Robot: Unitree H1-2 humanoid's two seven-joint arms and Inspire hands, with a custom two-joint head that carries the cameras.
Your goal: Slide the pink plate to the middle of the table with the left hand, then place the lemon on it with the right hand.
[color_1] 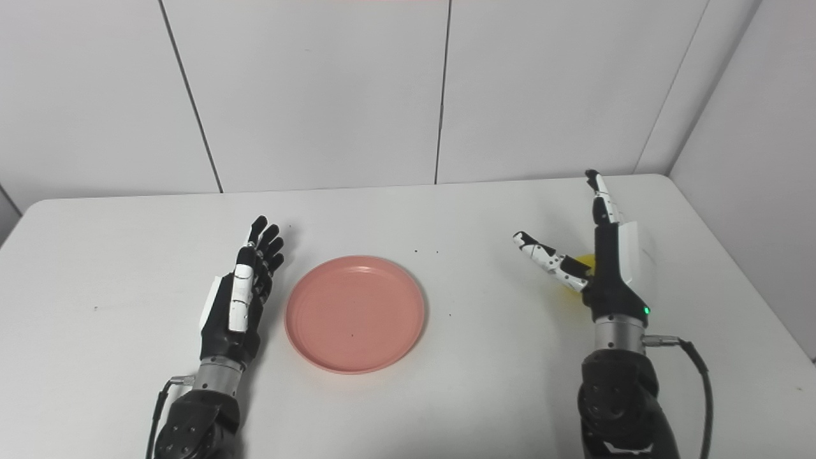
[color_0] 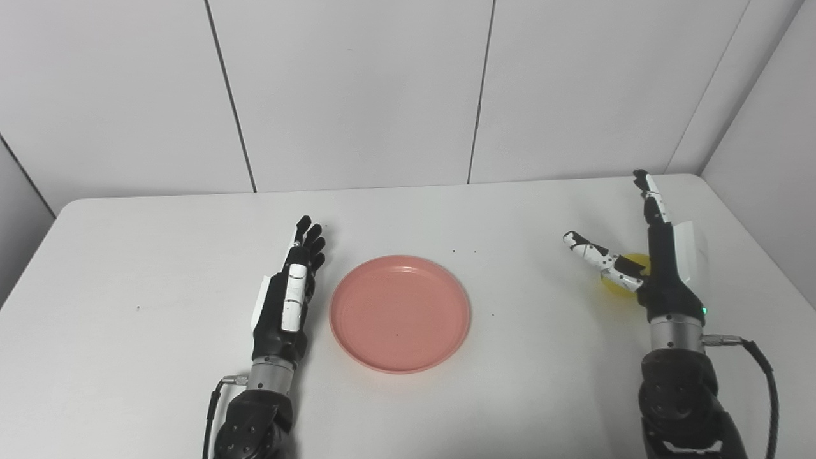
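White table (color_0: pixel 159 255) with plate (color_0: pixel 400 312) centred: our left hand (color_0: pixel 290 299) idles flat, right hand (color_0: pixel 644 268), fingers spread, should cup the lemon (color_0: pixel 621 280) squarely.

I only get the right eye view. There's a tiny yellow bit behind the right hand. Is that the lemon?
Observer: Yes. The left eye view shows more of the lemon: a round yellow shape on the table, partly behind the thumb of the right hand.
Operator: Is the hand squeezing it?
Observer: It doesn't look so. In the left eye view the yellow runs right up to the palm, but the fingers point straight up and the thumb is spread wide. I can't tell whether the palm touches it.
Operator: So it's not on the plate?
Observer: No. The plate is bare in the left eye view too, well apart from the lemon.
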